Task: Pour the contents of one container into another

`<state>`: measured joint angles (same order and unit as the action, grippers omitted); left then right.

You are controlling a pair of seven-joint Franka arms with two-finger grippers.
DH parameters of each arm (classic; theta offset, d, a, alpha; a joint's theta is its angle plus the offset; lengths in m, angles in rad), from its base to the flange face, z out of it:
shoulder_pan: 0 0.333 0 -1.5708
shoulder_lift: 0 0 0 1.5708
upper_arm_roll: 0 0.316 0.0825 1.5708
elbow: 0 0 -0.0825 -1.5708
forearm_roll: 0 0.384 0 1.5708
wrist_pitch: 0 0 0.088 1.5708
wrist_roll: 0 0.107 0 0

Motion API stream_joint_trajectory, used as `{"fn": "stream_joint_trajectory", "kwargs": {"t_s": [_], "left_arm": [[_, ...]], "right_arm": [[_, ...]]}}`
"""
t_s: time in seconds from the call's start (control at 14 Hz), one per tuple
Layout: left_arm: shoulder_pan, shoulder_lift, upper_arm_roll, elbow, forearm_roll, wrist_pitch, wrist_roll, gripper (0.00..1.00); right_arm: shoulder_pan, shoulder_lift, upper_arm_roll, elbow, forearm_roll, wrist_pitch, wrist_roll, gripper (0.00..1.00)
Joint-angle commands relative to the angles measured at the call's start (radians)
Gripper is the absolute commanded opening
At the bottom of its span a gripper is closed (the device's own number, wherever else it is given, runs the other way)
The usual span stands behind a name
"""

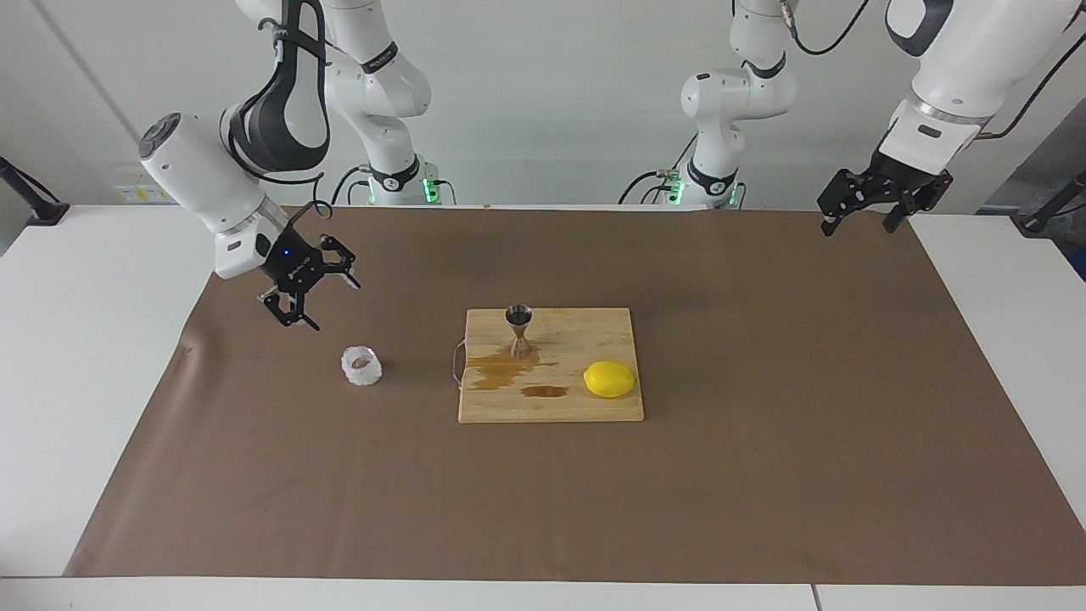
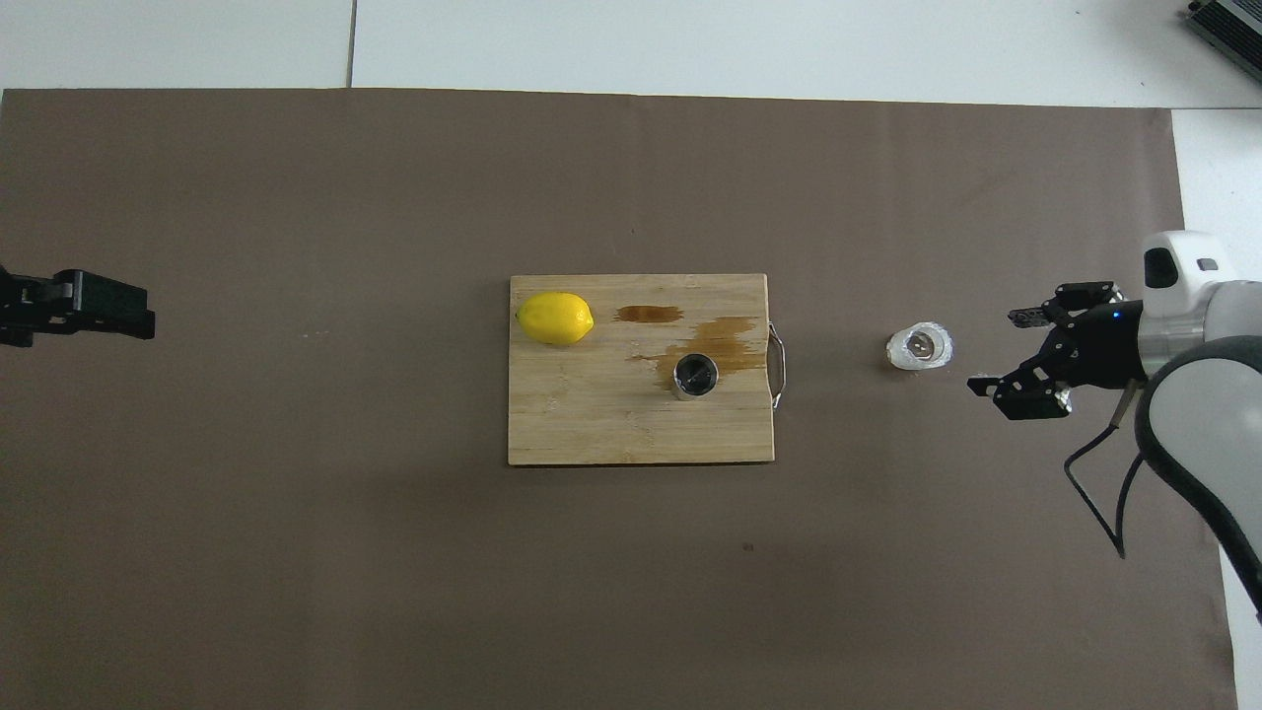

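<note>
Glass cup [image 1: 361,367] stands upright on the brown mat between our right gripper [image 1: 307,288] (fingers spread, holding nothing, up over the mat toward its own end) and the board [image 1: 594,407] bearing the jigger [image 1: 518,330], while our left gripper [image 1: 874,204] waits, fingers apart.

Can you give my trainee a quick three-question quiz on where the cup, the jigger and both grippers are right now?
1. True or false: the right gripper holds the glass cup.
2. What does the steel jigger stand on? A) the brown paper B) the cutting board C) the lemon
3. Fill in: the left gripper waits over the table's ____ arm's end.

Key:
1. False; its jaws are open, up in the air, apart from the cup, which sits on the brown paper.
2. B; brown wet patches lie beside it.
3. left
</note>
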<state>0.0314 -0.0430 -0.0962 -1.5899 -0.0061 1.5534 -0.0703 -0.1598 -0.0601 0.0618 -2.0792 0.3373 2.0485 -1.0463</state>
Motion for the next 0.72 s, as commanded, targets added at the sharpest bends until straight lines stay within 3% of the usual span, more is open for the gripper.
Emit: {"fn": "stream_joint_trajectory", "kwargs": {"t_s": [0.0, 0.43, 0.64], "left_arm": [[-0.004, -0.029, 0.006, -0.028, 0.003, -0.006, 0.009, 1.0], [-0.004, -0.029, 0.007, -0.028, 0.003, -0.006, 0.009, 1.0], [-0.004, -0.029, 0.006, -0.028, 0.003, -0.007, 0.009, 1.0]], "right_arm": [[-0.003, -0.004, 0.009, 0.099, -0.147, -0.132, 0.289, 1.0], [0.009, -0.009, 0.0, 0.238, -0.271, -0.348, 0.725, 1.0], [0.152, 0.003, -0.138, 0.321, -0.273, -0.484, 1.059, 1.0]]}}
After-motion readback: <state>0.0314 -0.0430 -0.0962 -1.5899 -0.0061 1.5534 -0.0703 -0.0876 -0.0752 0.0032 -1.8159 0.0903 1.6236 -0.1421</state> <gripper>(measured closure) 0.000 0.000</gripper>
